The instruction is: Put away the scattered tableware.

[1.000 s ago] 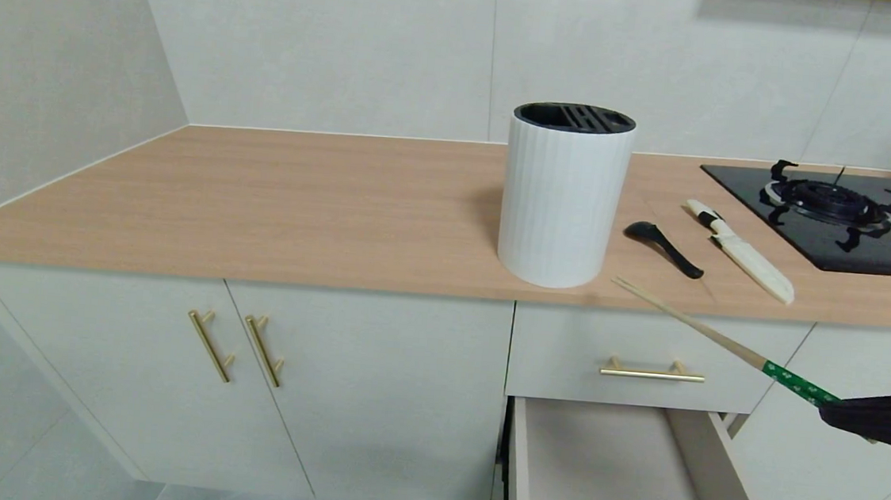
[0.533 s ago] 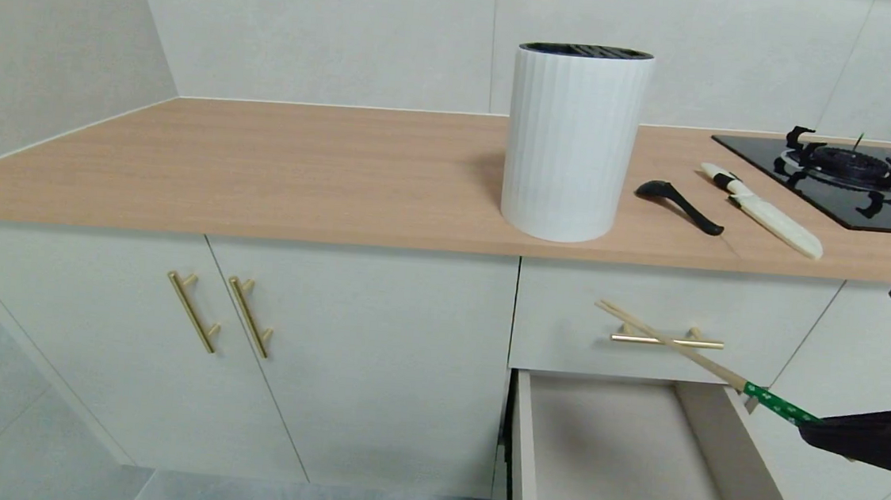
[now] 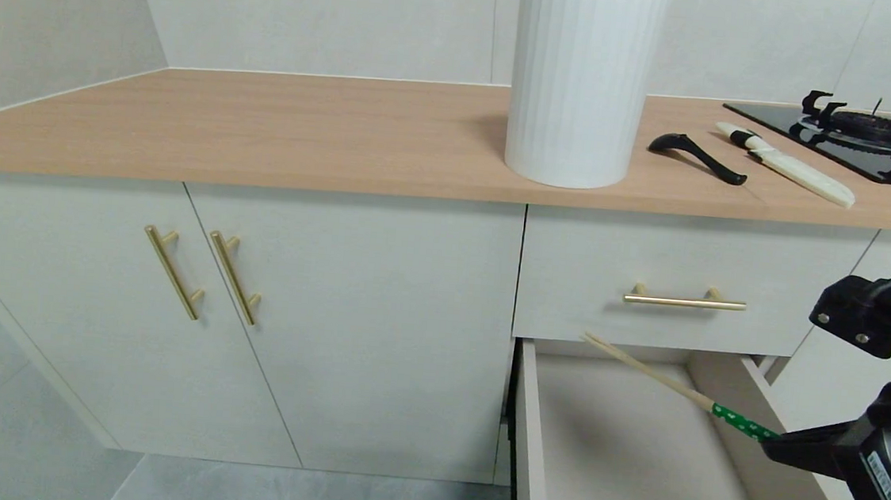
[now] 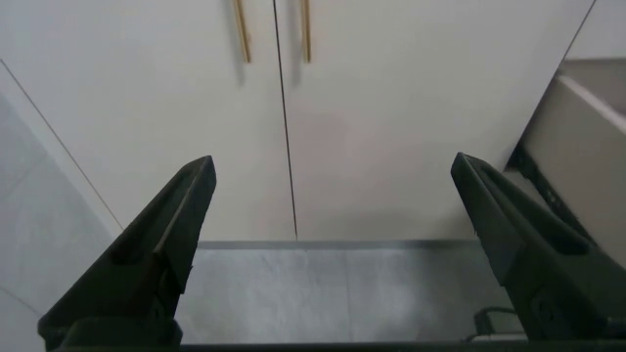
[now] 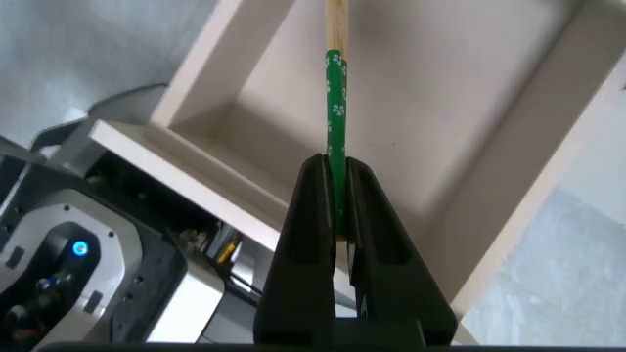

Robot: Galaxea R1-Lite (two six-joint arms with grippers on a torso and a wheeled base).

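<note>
My right gripper [image 3: 782, 443] [image 5: 335, 210] is shut on the green-banded end of a pair of wooden chopsticks [image 3: 662, 383] [image 5: 335, 59], which slant up and left over the open lower drawer [image 3: 530, 439] [image 5: 210, 93]. On the wooden countertop [image 3: 304, 128] lie a black spoon [image 3: 695, 155] and a white knife [image 3: 794, 168], to the right of a tall white ribbed utensil holder [image 3: 580, 78]. My left gripper [image 4: 333, 254] is open, low in front of the white cabinet doors [image 4: 293, 108], with nothing between its fingers.
A black gas hob [image 3: 868, 132] sits at the counter's far right. A shut drawer with a brass handle [image 3: 684, 301] is above the open one. Two brass door handles [image 3: 201, 274] are on the left cabinet. Grey tiled floor [image 4: 323, 293] lies below.
The head view has dropped, so the counter sits higher in the picture. My right gripper has lowered the chopsticks from counter-edge height down over the open drawer.
</note>
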